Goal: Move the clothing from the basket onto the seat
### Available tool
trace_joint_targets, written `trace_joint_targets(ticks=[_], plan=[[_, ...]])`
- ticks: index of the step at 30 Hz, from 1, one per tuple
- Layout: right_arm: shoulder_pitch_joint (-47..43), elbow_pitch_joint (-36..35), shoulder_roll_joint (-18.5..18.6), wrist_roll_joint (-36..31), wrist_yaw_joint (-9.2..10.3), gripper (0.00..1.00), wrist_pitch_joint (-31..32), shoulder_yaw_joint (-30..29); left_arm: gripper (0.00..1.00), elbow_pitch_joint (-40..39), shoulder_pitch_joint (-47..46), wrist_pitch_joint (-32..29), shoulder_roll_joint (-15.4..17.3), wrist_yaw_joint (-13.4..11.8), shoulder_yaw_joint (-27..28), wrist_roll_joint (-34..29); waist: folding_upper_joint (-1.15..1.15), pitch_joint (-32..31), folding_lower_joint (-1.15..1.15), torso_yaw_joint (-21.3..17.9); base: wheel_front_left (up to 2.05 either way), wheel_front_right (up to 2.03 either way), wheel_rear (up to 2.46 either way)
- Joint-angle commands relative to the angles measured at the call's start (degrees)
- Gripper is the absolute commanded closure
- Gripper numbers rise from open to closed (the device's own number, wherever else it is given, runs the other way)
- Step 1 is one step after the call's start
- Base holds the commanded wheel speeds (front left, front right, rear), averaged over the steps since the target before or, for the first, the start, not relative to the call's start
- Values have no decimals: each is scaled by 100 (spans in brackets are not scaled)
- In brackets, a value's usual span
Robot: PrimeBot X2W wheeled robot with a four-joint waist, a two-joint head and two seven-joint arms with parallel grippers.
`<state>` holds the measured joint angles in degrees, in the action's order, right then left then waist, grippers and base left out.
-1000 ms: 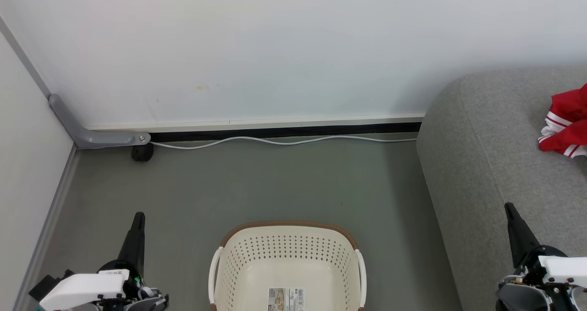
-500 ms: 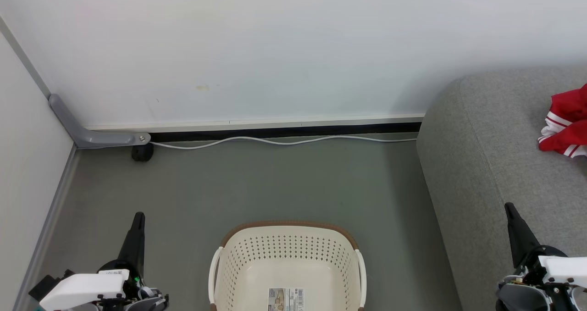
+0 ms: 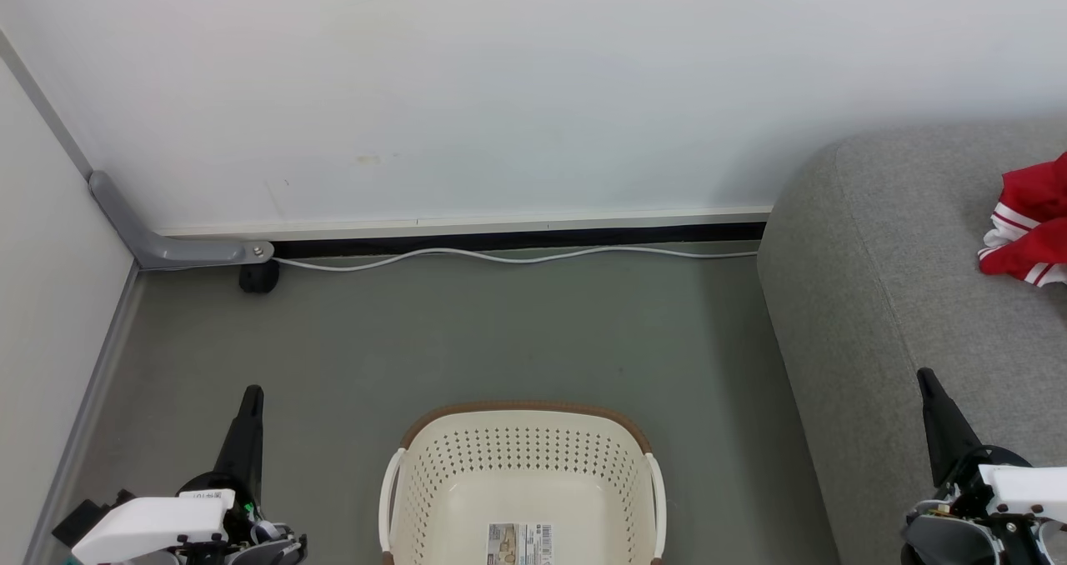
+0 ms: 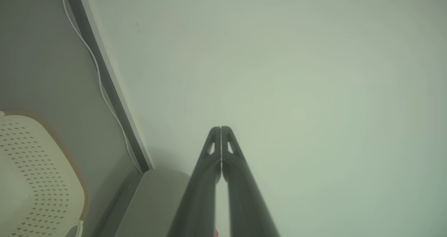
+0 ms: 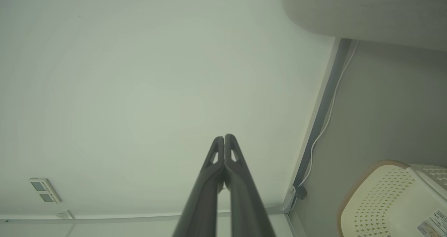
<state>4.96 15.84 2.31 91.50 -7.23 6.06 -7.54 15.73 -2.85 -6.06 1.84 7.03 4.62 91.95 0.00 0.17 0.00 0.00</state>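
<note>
The cream basket (image 3: 521, 473) with brown rim stands on the floor at the bottom centre, holding no clothing, its paper label showing on the bottom. Red clothing (image 3: 1027, 223) with white stripes lies on the grey seat (image 3: 900, 282) at the right edge. My left gripper (image 3: 250, 397) is shut at the lower left, beside the basket. My right gripper (image 3: 925, 377) is shut at the lower right, over the seat's front part. Both wrist views show the fingers closed together with nothing between them: left gripper (image 4: 221, 128), right gripper (image 5: 224, 137). The basket (image 4: 31, 174) (image 5: 391, 198) appears in each.
A white wall runs across the back with a dark skirting strip and a white cable (image 3: 517, 257) along the floor. A grey bracket with a black wheel (image 3: 258, 275) sits in the left corner. Grey floor (image 3: 467, 340) lies between basket and wall.
</note>
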Motion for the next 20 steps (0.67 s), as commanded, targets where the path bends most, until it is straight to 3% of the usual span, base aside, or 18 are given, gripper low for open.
trace_joint_targets(ticks=[1, 20], plan=[[123, -181, 57, 61, -25, 100, 47, 96, 100, -167, -334, -43, 104, 46, 190, 21, 0, 0, 0, 0, 0, 0, 0], [123, -181, 57, 61, -25, 100, 48, 96, 100, -167, -334, -43, 104, 46, 190, 22, 0, 0, 0, 0, 0, 0, 0]])
